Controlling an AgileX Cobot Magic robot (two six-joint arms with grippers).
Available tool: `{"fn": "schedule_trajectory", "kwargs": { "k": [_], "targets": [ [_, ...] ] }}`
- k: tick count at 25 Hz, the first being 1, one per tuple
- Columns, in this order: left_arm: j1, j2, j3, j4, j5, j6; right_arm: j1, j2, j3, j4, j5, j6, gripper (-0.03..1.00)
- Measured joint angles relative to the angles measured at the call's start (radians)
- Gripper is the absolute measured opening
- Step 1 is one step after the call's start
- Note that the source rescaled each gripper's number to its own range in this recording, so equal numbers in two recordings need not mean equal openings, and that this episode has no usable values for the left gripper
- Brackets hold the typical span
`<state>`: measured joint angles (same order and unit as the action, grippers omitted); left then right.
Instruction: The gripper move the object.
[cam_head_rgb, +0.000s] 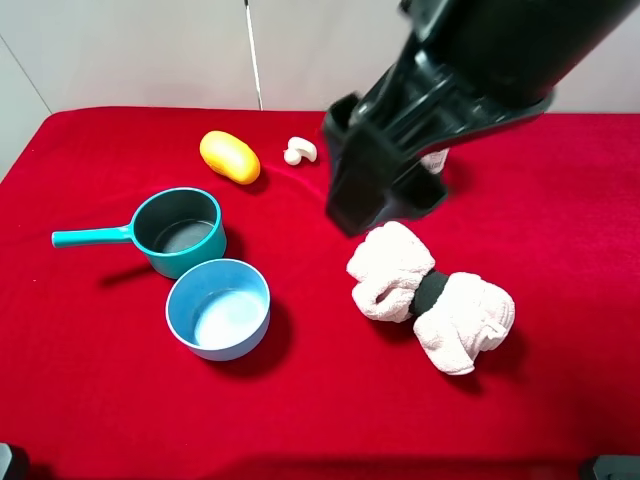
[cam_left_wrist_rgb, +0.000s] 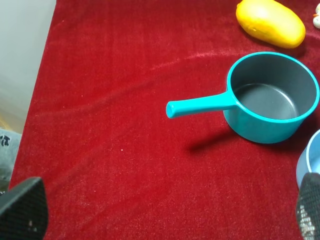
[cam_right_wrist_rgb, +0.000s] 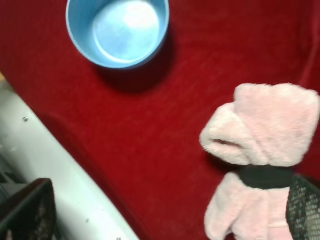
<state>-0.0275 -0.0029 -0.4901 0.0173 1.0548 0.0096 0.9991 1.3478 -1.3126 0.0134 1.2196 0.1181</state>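
Observation:
The light-blue bowl (cam_head_rgb: 218, 308) stands upright and empty on the red cloth, just in front of the teal saucepan (cam_head_rgb: 180, 230). It also shows in the right wrist view (cam_right_wrist_rgb: 117, 30), and its rim shows in the left wrist view (cam_left_wrist_rgb: 311, 159). My right arm (cam_head_rgb: 400, 150) hangs high over the table's middle, right of the bowl and apart from it. My right gripper (cam_right_wrist_rgb: 167, 212) is open and empty. My left gripper (cam_left_wrist_rgb: 165, 212) is open and empty, raised above the table's front left, apart from the saucepan (cam_left_wrist_rgb: 270, 97). It is out of the exterior view.
A pink rolled towel with a black band (cam_head_rgb: 430, 297) lies right of the bowl and shows in the right wrist view (cam_right_wrist_rgb: 260, 150). A yellow fruit (cam_head_rgb: 230, 157) and a white mushroom (cam_head_rgb: 300, 151) lie at the back. The saucepan's handle (cam_head_rgb: 90, 237) points left.

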Motion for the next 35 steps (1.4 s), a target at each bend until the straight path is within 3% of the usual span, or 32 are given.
{"fn": "schedule_trajectory", "kwargs": {
  "k": [11, 16, 25, 31, 35],
  "targets": [
    [0.000, 0.000, 0.000, 0.000, 0.000, 0.000, -0.002, -0.187, 0.000, -0.226, 0.002, 0.003, 1.00],
    [0.000, 0.000, 0.000, 0.000, 0.000, 0.000, -0.084, -0.274, 0.000, -0.241, 0.003, 0.003, 1.00],
    [0.000, 0.000, 0.000, 0.000, 0.000, 0.000, -0.394, -0.458, 0.055, -0.150, 0.003, -0.108, 1.00],
    [0.000, 0.000, 0.000, 0.000, 0.000, 0.000, -0.643, -0.664, 0.220, -0.084, 0.002, -0.123, 1.00],
    [0.000, 0.000, 0.000, 0.000, 0.000, 0.000, -0.771, -0.830, 0.375, -0.077, -0.055, -0.123, 1.00]
  ]
}}
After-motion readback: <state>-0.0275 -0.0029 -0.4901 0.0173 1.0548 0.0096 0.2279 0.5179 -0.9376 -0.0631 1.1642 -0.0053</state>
